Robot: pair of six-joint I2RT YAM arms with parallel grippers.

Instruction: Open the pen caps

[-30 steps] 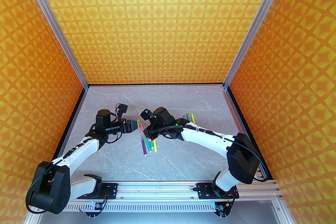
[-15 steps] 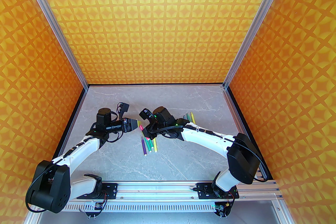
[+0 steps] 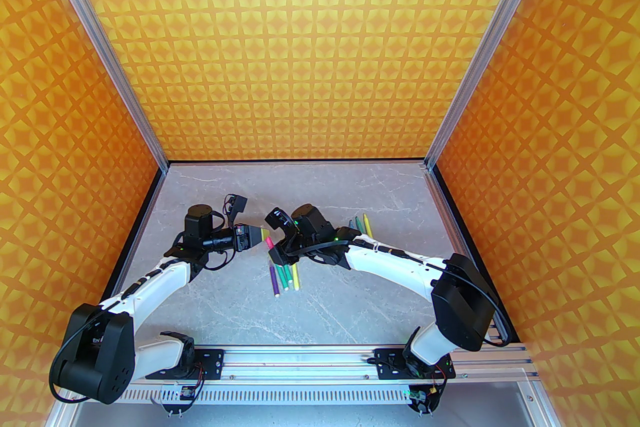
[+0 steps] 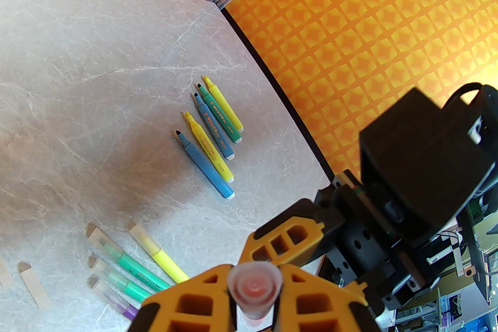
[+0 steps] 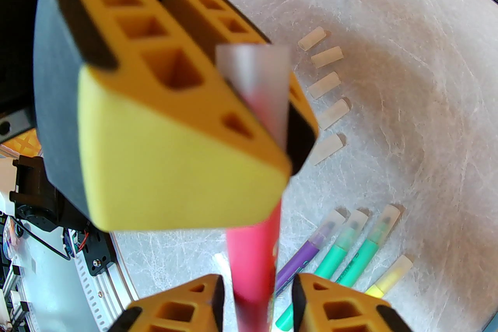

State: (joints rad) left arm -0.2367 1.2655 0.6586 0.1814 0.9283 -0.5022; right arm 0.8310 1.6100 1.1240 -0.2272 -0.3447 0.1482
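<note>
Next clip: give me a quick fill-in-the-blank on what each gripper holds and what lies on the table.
1. The right gripper grips the ___ marker barrel.
2. The left gripper is shut on that marker's translucent whitish ___.
3. The loose whitish plastic caps lying in a row on the grey marble table number ___.
Missing: pink; cap; five.

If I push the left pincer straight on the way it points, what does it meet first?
Probably the right pincer, gripping the pink marker barrel whose translucent whitish cap the left pincer holds. They look close, though depth is unclear.
</note>
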